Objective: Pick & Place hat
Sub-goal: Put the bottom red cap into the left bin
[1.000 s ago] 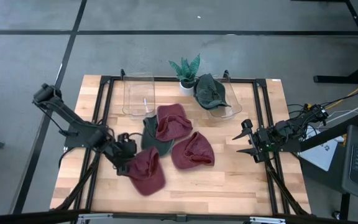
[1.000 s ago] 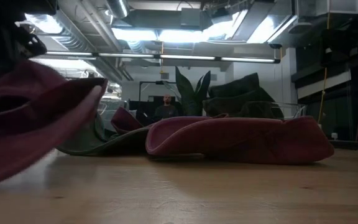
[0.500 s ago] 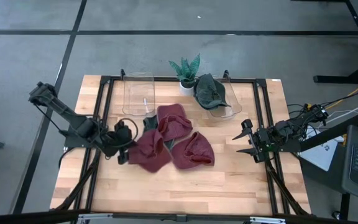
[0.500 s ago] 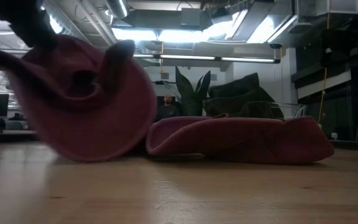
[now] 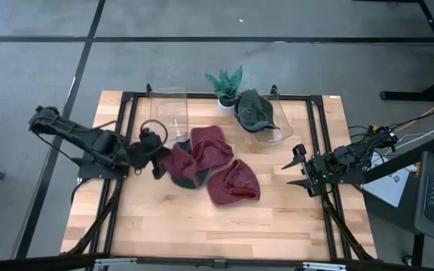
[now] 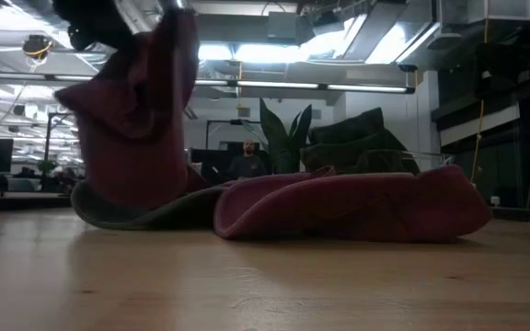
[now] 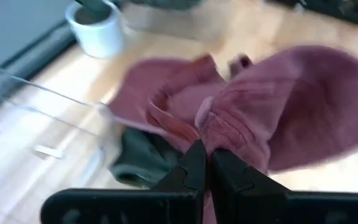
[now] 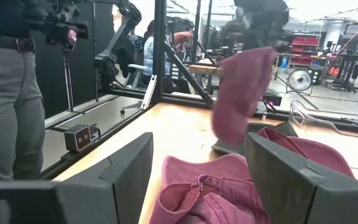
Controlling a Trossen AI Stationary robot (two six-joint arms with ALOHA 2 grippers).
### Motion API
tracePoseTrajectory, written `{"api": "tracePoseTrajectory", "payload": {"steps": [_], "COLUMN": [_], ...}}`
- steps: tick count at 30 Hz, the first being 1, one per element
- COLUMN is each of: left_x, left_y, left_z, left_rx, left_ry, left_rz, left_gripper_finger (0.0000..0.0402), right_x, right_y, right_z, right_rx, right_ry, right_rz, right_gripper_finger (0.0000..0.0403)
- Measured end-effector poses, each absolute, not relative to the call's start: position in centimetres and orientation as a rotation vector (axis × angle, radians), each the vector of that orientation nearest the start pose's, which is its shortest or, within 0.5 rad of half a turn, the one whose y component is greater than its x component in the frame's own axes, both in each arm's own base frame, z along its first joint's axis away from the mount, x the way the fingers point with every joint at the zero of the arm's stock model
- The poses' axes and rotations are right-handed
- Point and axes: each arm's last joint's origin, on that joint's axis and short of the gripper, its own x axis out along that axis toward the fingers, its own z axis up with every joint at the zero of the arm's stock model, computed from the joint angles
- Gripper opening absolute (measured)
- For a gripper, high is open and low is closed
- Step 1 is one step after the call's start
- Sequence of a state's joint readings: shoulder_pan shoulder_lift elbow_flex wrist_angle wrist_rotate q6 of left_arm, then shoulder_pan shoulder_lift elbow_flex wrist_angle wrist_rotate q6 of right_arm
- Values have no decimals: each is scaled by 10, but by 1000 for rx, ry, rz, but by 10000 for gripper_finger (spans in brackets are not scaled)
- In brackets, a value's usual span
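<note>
Nearest the table's (image 5: 277,226) front edge, a maroon hat (image 5: 233,182) lying flat on the wood. Just behind it, the left gripper (image 5: 158,154), fingers (image 7: 194,169) pinched together on the edge of another maroon hat, the held hat (image 5: 178,163), hanging clear of the table above a dark green hat (image 5: 189,175). Beside those, a third maroon hat (image 5: 211,146) resting on the pile. At the right side, the right gripper (image 5: 301,171) with fingers spread wide, holding nothing. Farther back, two clear bins (image 5: 169,113), one containing a green hat (image 5: 255,110). Between them, a potted plant (image 5: 225,86).
</note>
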State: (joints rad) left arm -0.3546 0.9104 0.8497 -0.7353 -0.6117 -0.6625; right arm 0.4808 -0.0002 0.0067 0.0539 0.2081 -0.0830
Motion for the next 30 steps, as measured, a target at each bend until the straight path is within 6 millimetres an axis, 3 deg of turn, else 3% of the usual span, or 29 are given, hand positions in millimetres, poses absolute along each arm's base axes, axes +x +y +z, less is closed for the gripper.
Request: {"api": "tracePoseTrajectory", "payload": {"steps": [15,30], "left_x": [170,171], "left_y": [2,27], "left_z": [330,336], "left_rx": [-341,-560], "left_ry": [372,159], "left_rz": [815,1067], "left_gripper_finger": [4,4], "right_x": [88,88], "right_y": [39,39], "right_z": [171,171], "right_rx": [-62,-62], "right_ry": [-69,-68], "right_rz": [270,270], "right_gripper_finger": [252,252]}}
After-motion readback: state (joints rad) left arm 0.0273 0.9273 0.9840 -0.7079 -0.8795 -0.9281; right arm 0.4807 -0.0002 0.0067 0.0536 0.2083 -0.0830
